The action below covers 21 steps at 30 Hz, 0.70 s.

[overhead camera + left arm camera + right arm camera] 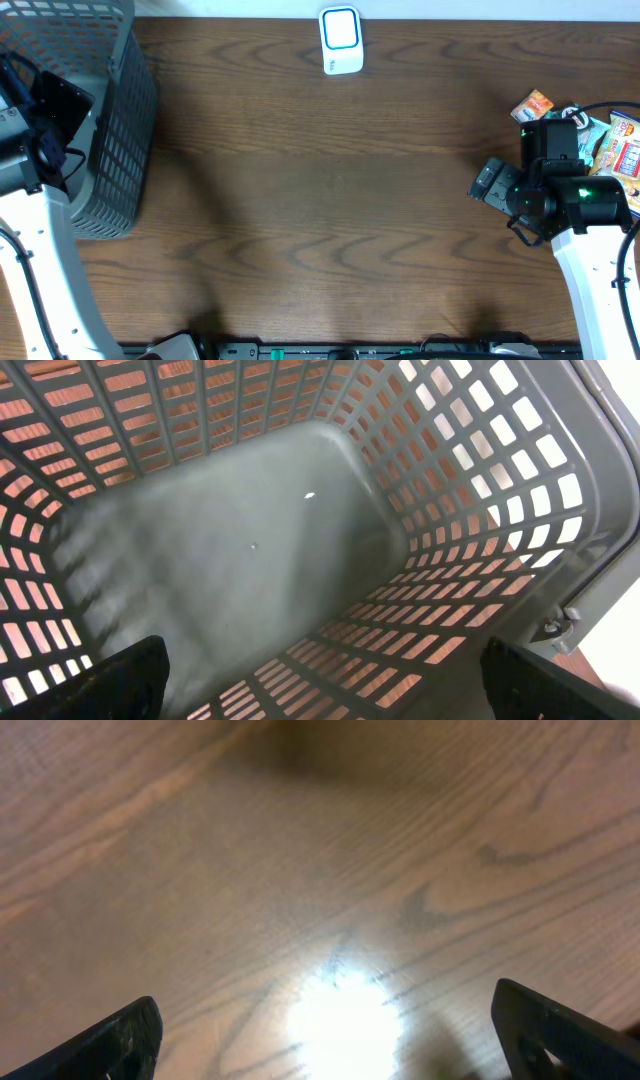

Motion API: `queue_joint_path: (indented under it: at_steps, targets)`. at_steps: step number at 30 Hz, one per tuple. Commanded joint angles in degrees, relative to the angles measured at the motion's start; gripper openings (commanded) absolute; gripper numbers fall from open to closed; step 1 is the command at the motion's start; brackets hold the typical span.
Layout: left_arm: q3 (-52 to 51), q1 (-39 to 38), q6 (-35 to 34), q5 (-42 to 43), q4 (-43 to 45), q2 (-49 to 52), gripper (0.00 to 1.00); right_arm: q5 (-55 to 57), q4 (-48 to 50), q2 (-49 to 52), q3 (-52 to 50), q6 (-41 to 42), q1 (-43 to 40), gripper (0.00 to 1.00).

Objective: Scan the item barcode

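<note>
Two arms poised, fingers spread and holding nothing, at a wooden table (320, 230).

At the table's left end, the left gripper (320, 665) hangs over the inside of a grey mesh basket (125, 120), its jaws wide apart. The right gripper (322, 1005), jaws equally wide, hovers above bare wood near the right edge. Several small packets (533, 105) lie heaped at the far right edge, just behind that arm, well apart from the white barcode scanner (341, 40) at the back edge.
</note>
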Motion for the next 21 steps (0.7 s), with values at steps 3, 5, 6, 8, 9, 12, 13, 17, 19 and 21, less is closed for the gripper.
queue_joint_path:
  at_steps: [3, 5, 6, 8, 9, 12, 13, 17, 19, 21]
  targets:
    - [0.35, 0.2, -0.26, -0.52, 0.0, 0.02, 0.98, 0.07, -1.25, -0.52, -0.37, -0.72, 0.22, 0.99]
    - [0.35, 0.2, -0.26, -0.52, 0.0, 0.02, 0.98, 0.07, -1.07, -0.52, -0.66, -0.7, 0.22, 0.99]
    - [0.35, 0.2, -0.26, -0.52, 0.0, 0.02, 0.98, 0.09, -0.37, -0.55, -1.11, -0.74, 0.22, 0.99]
    - [0.35, 0.2, -0.26, -0.52, 0.0, 0.02, 0.98, 0.09, 2.25, -2.16, -3.17, -2.32, 0.17, 0.99]
    - [0.35, 0.2, -0.26, -0.52, 0.0, 0.02, 0.98, 0.07, 4.04, -3.21, -4.57, -3.04, 0.17, 0.99]
    - [0.35, 0.2, -0.26, -0.52, 0.0, 0.02, 0.98, 0.02, 10.38, -7.08, -10.27, -5.35, 0.22, 0.99]
    - [0.35, 0.2, -0.26, -0.52, 0.0, 0.02, 0.98, 0.0, 12.48, -8.66, -12.37, -6.25, 0.22, 0.99]
    - [0.35, 0.2, -0.26, -0.52, 0.0, 0.02, 0.98, -2.49, 22.34, -17.55, -23.12, -13.75, 0.2, 0.99]
    - [0.35, 0.2, -0.26, -0.5, 0.0, 0.02, 0.98, -3.15, 29.27, -25.11, -30.4, -17.09, 0.2, 0.99]
    - [0.35, 0.2, -0.26, -0.52, 0.0, 0.02, 0.98, -3.13, 33.11, -30.56, -34.75, -17.92, 0.15, 0.99]
